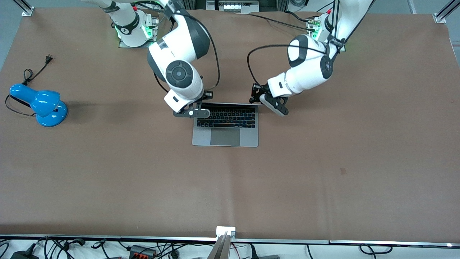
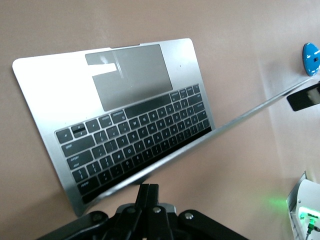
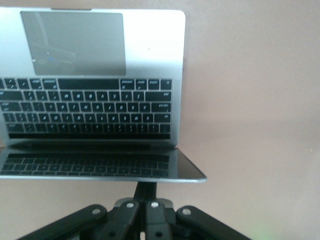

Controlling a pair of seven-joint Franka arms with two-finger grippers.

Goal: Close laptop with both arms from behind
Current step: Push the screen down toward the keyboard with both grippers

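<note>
The silver-grey laptop [image 1: 225, 136] lies open at the table's middle, black keyboard and grey trackpad showing. Its lid [image 1: 230, 104] stands about upright, still open. My right gripper [image 1: 205, 98] is shut, its fingertips against the back of the lid at the corner toward the right arm's end. In the right wrist view the shut fingers [image 3: 146, 186] touch just under the lid's edge [image 3: 100, 176]. My left gripper [image 1: 256, 98] is shut at the lid's other back corner. In the left wrist view its fingers [image 2: 149, 187] sit right by the lid's edge [image 2: 200, 141].
A blue desk lamp [image 1: 43, 104] with a black cord lies on the brown table [image 1: 323, 180] toward the right arm's end, well away from the laptop. It also shows in the left wrist view [image 2: 311, 57].
</note>
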